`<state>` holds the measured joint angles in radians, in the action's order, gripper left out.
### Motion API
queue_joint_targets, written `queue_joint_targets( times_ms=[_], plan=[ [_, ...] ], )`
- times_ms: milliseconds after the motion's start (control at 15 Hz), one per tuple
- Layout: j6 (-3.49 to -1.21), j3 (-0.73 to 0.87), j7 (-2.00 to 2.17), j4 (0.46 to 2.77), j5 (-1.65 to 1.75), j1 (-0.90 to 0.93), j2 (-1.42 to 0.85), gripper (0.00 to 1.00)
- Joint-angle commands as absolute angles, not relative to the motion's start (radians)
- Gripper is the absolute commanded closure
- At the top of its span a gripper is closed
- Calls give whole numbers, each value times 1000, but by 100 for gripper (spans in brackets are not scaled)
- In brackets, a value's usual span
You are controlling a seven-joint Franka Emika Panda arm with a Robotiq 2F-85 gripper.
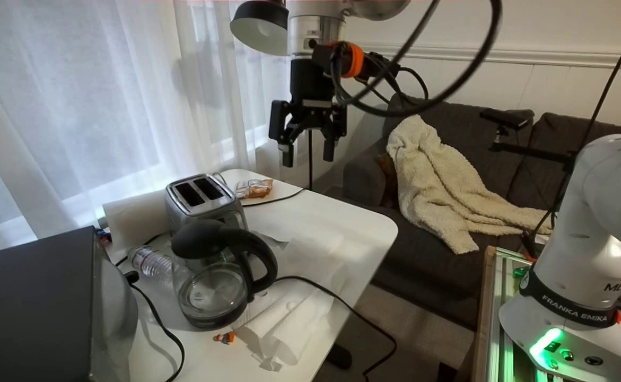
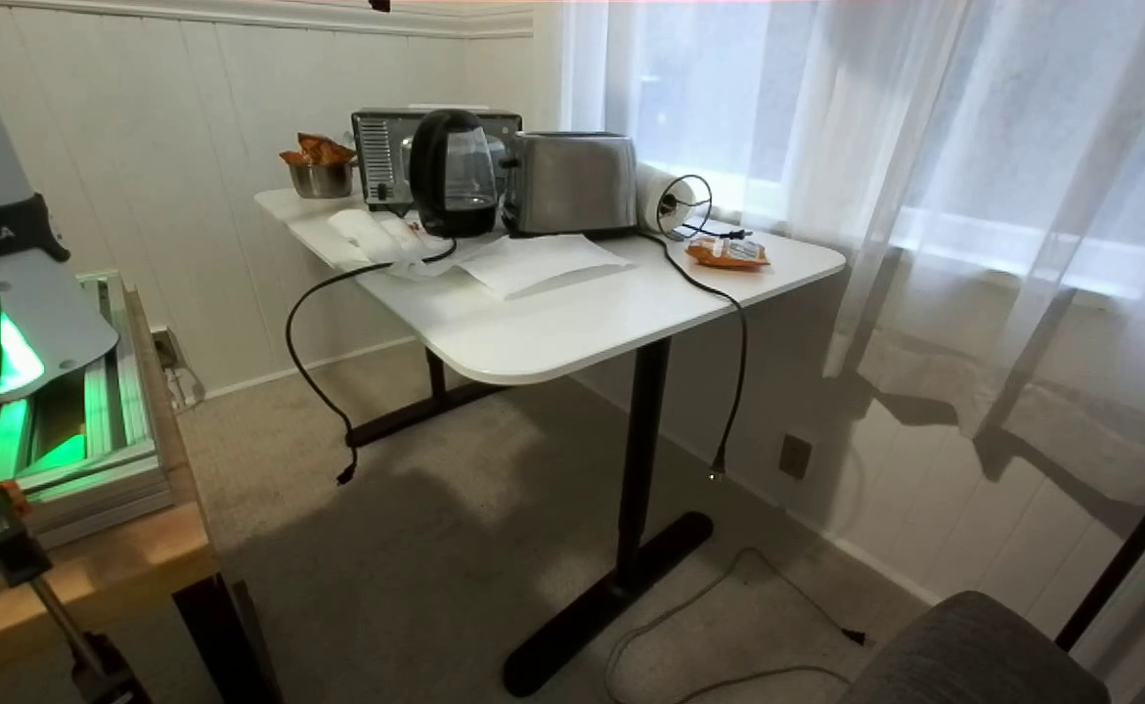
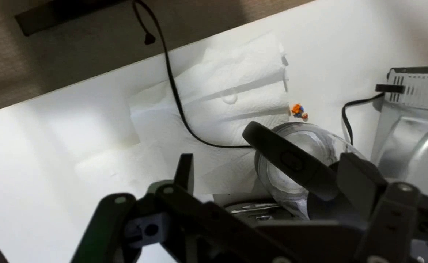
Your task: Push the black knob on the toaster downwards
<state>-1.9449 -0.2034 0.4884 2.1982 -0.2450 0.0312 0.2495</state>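
Toaster: one, stood below my gripper, toward the table's edge by the curtain. Gripper: mine, hung with fingers parted.

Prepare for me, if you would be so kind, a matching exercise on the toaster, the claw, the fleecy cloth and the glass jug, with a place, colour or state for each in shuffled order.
Column one
1. toaster
2. claw
3. fleecy cloth
4. glass jug

Column two
A. cream, draped on the dark sofa
B. boxy and silver, on the white table
C. clear, with a black handle
D. open and holding nothing

Right pairs: 1-B, 2-D, 3-A, 4-C
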Motion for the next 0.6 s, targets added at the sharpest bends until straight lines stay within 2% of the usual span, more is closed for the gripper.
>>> queue_joint_targets(
  times_ms=[0,67,533],
  plan=[
    [-2072,-144,471,2239,-402,48,226,25],
    [-2122,-136,457,2253,-445,51,219,26],
    [-2450,-125,212,2323,-579,99,143,77]
  ],
)
